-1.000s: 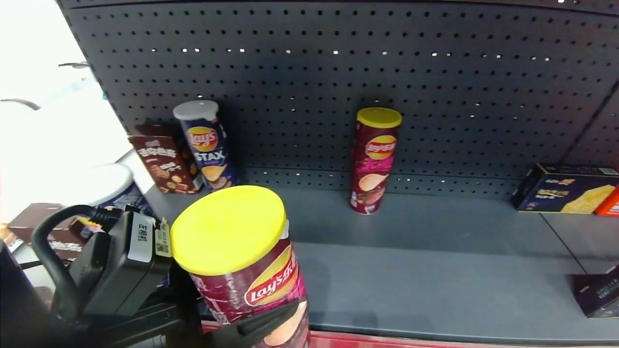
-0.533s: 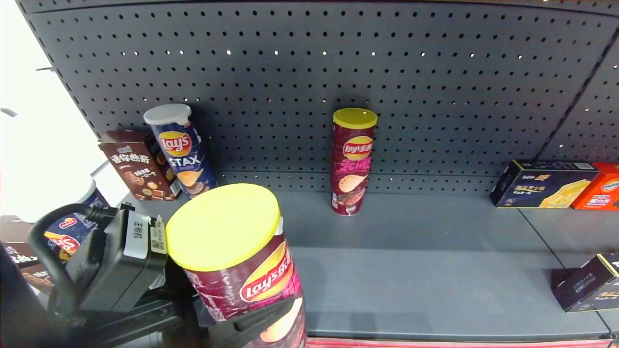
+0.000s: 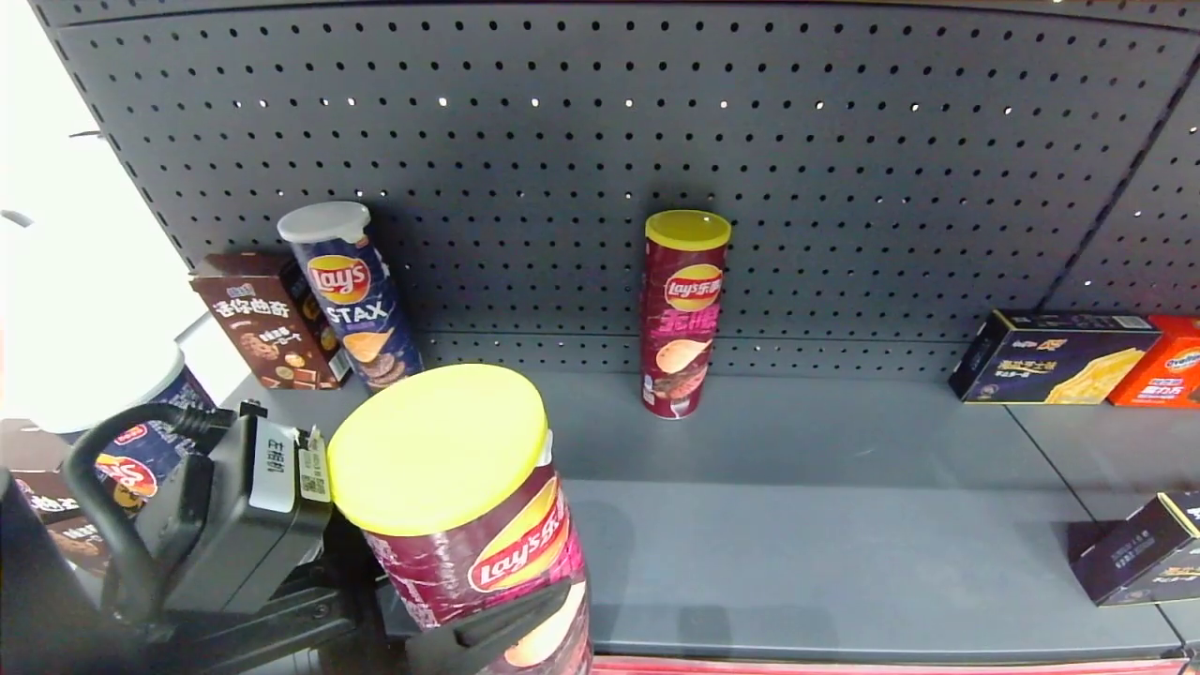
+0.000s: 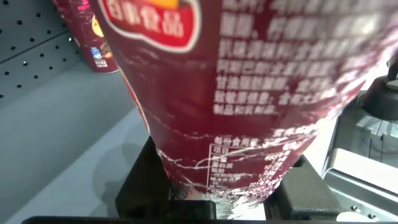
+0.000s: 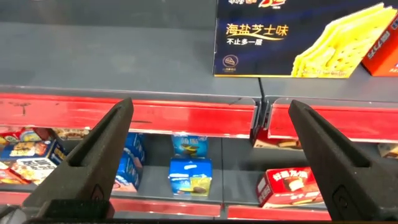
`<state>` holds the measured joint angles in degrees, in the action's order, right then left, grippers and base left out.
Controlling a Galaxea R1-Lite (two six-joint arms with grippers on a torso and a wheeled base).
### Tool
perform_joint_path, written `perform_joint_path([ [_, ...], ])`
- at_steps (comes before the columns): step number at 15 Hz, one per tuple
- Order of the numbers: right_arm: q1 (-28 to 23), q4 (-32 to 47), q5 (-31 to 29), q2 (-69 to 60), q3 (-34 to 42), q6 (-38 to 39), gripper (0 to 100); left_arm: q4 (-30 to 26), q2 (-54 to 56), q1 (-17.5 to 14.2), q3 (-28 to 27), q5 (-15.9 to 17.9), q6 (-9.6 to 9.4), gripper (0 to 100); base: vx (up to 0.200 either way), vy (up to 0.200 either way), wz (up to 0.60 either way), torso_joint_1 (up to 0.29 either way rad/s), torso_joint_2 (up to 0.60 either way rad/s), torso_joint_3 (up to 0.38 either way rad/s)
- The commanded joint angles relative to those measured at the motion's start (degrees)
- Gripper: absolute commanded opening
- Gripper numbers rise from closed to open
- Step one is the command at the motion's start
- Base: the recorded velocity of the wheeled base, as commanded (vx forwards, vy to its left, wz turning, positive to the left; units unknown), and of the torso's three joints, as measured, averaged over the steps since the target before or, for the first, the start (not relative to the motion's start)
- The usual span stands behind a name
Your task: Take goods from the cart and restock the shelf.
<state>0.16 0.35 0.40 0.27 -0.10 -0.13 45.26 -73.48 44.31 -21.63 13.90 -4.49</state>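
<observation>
Held can: we see the held can (image 3: 469,525) and the left end effector (image 3: 469,623) a touch lower and nearer 3 o'clock in the head view than half a second ago; the goods on the shelf (image 3: 844,525) have kept their places.
Shelf neighbours: at 11 o'clock of the held can a blue can (image 3: 349,291) stands just beside a brown box (image 3: 262,319), both against the pegboard (image 3: 656,122). At 1 o'clock, well apart, is a standing maroon can (image 3: 682,314). Toward 3 o'clock a dark blue box (image 3: 1059,356) sits beside an orange box (image 3: 1162,361), and a dark box (image 3: 1139,553) lies near the front edge at 4 o'clock.
Beyond the shelf end: a second blue can (image 3: 141,441) at 9 o'clock.
Left arm: it enters from 7 o'clock. Its end effector is clamped on the lower body of the held can, which is about upright near the shelf's front edge.
Right arm: the right end effector (image 5: 210,106) has its fingers spread wide with nothing between them, facing the red rail (image 5: 155,115).
Counts: we count two maroon cans, two blue cans, two brown boxes.
</observation>
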Motion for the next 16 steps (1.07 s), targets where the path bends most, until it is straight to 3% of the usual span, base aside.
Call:
perform_joint_path([
  [1,-0.6,-0.1,0.7,1.1,-0.5,0.0,100,0.0,-0.9,-0.6,0.0,-0.2,-0.26,0,0.0,0.0,0.0,0.0,0.0,0.0],
  [4,0.1,0.5,6.5,13.5,-16.0,-0.7,100,-0.1,-1.1,-1.9,-0.9,0.1,0.0,0,0.0,0.0,0.0,0.0,0.0,0.0],
  [7,6.3,0.8,13.1,28.2,-30.6,-1.4,100,0.0,-1.7,-3.9,-0.2,1.2,0.44,0,0.0,0.0,0.0,0.0,0.0,0.0],
  [11,17.1,-0.4,16.3,46.7,-36.9,-7.3,100,0.0,-1.2,-6.7,0.4,1.7,0.36,0,0.0,0.0,0.0,0.0,0.0,0.0],
  [13,17.7,-4.4,16.2,53.0,-37.3,-8.6,100,0.2,-1.2,-7.8,1.1,3.4,0.36,0,0.0,0.0,0.0,0.0,0.0,0.0],
  [15,18.1,-17.8,17.8,64.2,-39.1,-9.4,100,0.2,-1.1,-9.6,1.7,5.1,0.36,0,0.0,0.0,0.0,0.0,0.0,0.0],
  [16,18.0,-19.9,20.3,67.4,-40.5,-9.4,100,0.2,-1.1,-10.2,1.9,5.4,0.36,0,0.0,0.0,0.0,0.0,0.0,0.0],
])
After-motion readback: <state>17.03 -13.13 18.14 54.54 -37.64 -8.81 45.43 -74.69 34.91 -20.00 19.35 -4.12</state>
